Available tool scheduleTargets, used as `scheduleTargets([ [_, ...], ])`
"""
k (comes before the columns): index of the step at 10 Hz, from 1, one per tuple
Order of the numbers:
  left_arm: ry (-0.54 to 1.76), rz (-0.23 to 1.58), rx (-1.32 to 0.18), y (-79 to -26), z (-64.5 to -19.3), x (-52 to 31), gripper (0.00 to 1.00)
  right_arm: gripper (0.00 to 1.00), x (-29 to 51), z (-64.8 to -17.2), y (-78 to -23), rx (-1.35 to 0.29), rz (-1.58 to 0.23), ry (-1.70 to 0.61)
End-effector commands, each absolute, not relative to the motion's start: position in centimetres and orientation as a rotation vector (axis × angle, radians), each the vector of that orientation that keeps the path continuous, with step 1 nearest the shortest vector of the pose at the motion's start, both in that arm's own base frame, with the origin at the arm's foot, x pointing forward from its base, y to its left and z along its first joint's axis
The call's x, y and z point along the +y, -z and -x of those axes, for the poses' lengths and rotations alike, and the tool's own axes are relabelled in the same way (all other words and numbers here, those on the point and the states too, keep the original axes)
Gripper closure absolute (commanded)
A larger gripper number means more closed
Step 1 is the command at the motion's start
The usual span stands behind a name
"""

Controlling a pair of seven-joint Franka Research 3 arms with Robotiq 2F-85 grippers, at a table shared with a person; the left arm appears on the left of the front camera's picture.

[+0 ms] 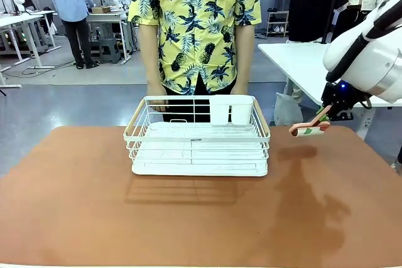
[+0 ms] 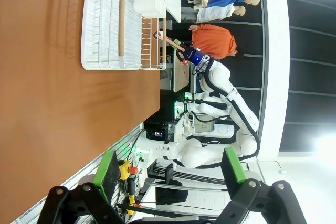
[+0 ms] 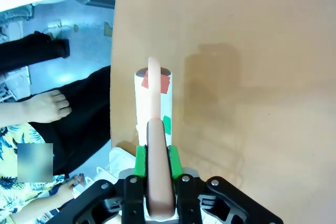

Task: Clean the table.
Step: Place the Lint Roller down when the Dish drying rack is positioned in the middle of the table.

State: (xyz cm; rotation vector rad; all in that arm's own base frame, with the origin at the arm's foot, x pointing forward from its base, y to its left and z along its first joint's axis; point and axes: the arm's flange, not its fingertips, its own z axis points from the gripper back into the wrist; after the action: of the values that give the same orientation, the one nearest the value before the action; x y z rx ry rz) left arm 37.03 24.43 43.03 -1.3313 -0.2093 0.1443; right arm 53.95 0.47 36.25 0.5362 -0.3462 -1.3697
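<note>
The reddish-brown table (image 1: 188, 218) is bare in front of a white wire rack (image 1: 198, 155). My right gripper (image 1: 326, 116) hangs above the table's far right part, shut on the tan handle of a roller (image 1: 308, 130) with a white roll marked red and green. In the right wrist view the handle runs between the green pads of the right gripper (image 3: 156, 156), and the roller (image 3: 152, 98) is over the table (image 3: 236, 51) near its edge. My left gripper (image 2: 170, 174) is open and holds nothing, well back from the table (image 2: 52, 103).
A person in a yellow patterned shirt stands at the far side, arms hanging down behind the rack. A white cup holder (image 1: 231, 110) hangs inside the rack. A white-topped table (image 1: 301, 61) stands beyond the right corner.
</note>
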Motion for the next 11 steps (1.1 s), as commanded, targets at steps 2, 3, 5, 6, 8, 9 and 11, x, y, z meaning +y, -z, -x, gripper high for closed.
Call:
scheduleTargets([
  [2,-0.142,1.337,-0.214,-43.0,-36.6,24.5,0.00,0.79,0.8,-52.2,-33.8,-0.359,-0.586,1.428],
  [3,-0.142,1.337,-0.214,-43.0,-36.6,24.5,0.00,0.79,0.7,-51.9,-33.2,-0.373,-0.565,1.445],
  [5,-0.142,1.337,-0.214,-43.0,-36.6,24.5,0.00,0.79,0.5,-51.7,-32.3,-0.383,-0.546,1.464],
  [6,-0.142,1.337,-0.214,-43.0,-36.6,24.5,0.00,0.79,0.4,-51.5,-31.6,-0.374,-0.534,1.469],
  [8,-0.142,1.337,-0.214,-43.0,-36.6,24.5,0.00,0.79,0.3,-51.0,-31.2,-0.375,-0.523,1.472],
  [9,-0.142,1.337,-0.214,-43.0,-36.6,24.5,0.00,0.79,0.2,-50.8,-31.1,-0.369,-0.516,1.474],
  [11,-0.142,1.337,-0.214,-43.0,-36.6,24.5,0.00,0.44,0.1,-50.1,-31.2,-0.363,-0.513,1.468],
])
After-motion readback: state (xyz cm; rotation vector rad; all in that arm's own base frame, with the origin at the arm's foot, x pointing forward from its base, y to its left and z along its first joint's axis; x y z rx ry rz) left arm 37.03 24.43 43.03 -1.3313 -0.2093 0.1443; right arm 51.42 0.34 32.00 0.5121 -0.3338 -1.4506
